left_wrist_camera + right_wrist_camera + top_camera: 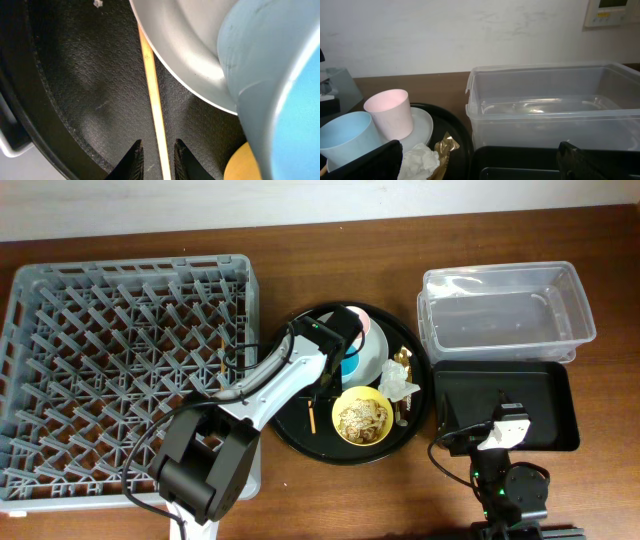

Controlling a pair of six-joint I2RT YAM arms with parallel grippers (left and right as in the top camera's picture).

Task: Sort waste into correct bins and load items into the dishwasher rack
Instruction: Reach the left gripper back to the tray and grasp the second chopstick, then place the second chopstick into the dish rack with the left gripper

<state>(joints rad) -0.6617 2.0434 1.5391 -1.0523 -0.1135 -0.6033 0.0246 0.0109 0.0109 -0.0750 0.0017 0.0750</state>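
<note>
Black fingertips (135, 161) of left gripper (159, 160), left wrist view: narrowly parted astride thin pale wooden chopstick (152, 85), not yet pinching. Stick lies flat on pebbled round black tray (85, 90), close along smooth round grey-green plate (185, 55). Advice: centre the stick, close low, lift clear of plate.

Overhead: square grey pegged plastic dishwasher rack (120, 370) sits beside tray.

Right wrist: right gripper (480, 150) gapes wide, empty, near clear rectangular plastic tub (545, 110).

Left fingers (134, 162) barely parted — right fingers (600, 162) wide.
</note>
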